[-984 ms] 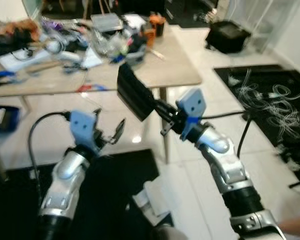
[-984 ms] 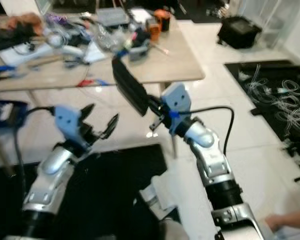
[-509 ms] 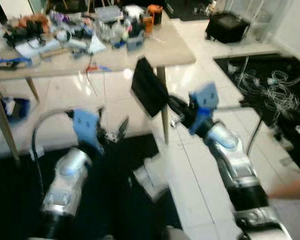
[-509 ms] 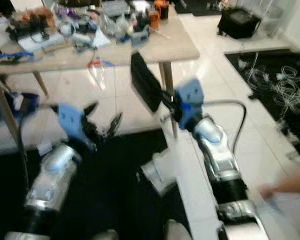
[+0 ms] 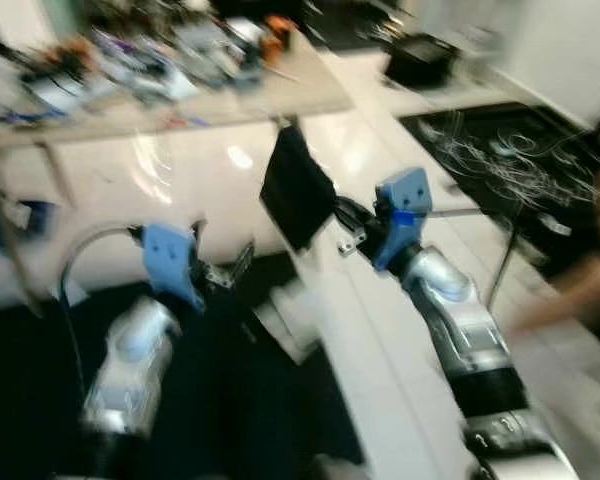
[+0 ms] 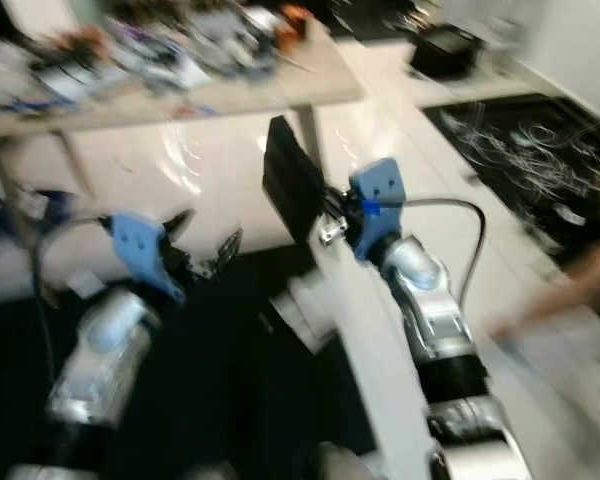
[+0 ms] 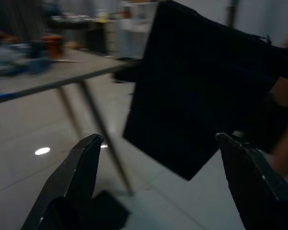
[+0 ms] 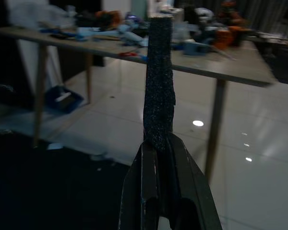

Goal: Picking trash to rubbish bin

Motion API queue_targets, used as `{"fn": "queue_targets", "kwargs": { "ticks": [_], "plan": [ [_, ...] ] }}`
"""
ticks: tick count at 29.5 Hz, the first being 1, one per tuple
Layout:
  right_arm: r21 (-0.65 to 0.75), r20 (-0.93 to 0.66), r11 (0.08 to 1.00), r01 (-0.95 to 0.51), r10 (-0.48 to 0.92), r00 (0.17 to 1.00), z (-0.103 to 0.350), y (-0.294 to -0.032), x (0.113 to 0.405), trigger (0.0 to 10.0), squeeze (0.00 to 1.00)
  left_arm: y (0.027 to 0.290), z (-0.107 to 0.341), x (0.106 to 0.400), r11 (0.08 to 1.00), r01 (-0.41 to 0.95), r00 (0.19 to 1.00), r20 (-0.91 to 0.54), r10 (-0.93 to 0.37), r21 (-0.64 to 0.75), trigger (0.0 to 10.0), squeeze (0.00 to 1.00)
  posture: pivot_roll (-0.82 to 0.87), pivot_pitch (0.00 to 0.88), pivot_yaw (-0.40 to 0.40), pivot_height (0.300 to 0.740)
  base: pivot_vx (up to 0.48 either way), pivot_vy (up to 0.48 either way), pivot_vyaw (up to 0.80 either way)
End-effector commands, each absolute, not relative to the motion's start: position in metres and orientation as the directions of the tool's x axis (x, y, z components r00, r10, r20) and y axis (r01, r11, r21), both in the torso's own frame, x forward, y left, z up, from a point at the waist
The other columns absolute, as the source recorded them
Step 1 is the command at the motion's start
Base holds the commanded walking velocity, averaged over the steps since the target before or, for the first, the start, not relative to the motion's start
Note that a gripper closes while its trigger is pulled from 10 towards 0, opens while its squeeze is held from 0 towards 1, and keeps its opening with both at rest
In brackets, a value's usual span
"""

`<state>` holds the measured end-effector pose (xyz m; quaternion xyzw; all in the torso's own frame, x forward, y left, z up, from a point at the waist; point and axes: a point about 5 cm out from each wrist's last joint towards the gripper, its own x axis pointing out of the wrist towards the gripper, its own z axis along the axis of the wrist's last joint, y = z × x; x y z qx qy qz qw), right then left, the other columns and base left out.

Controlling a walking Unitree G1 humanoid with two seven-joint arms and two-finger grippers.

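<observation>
black foam sheet (image 5: pixel 296 186) is pinched in my right hand (image 5: pixel 342 216), raised above the white floor (image 5: pixel 400 330) before the cluttered counter (image 5: pixel 220 100); my left hand (image 5: pixel 225 270) hangs apart, holding nothing.

The right gripper (image 5: pixel 332 210) is raised ahead of the robot with a foam sheet (image 5: pixel 295 188) pinched between its fingers, the sheet standing up beyond the fingertips. The left gripper (image 5: pixel 225 268), fingers spread, hangs left of and below the sheet. A cluttered table (image 5: pixel 230 100) stands beyond both grippers. A cable tangle (image 5: pixel 500 160) lies right of the right gripper.
</observation>
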<state>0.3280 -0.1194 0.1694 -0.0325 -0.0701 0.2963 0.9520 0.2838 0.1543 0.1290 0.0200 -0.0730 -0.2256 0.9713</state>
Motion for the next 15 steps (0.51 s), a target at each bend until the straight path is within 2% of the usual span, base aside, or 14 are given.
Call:
{"fn": "queue_targets", "kwargs": {
  "ticks": [1,15],
  "plan": [
    [-0.104,0.106,0.824,-0.558,0.567,0.817,0.1695,-0.1188,0.3282,10.0,0.00,0.1534,0.1273,0.2836,0.892,0.446,0.883,0.126,-0.452,0.068,10.0,0.00,0.04,0.000,-0.002,0.740,0.000,0.000,-0.77],
    [-0.106,0.087,0.821,-0.561,0.570,0.817,0.1674,-0.1186,0.3291,10.0,0.00,0.1536,0.1262,0.2838,0.890,0.446,0.881,0.128,-0.455,0.096,10.0,0.00,0.04,0.000,-0.007,0.740,0.000,0.000,-0.77]
  ]
}}
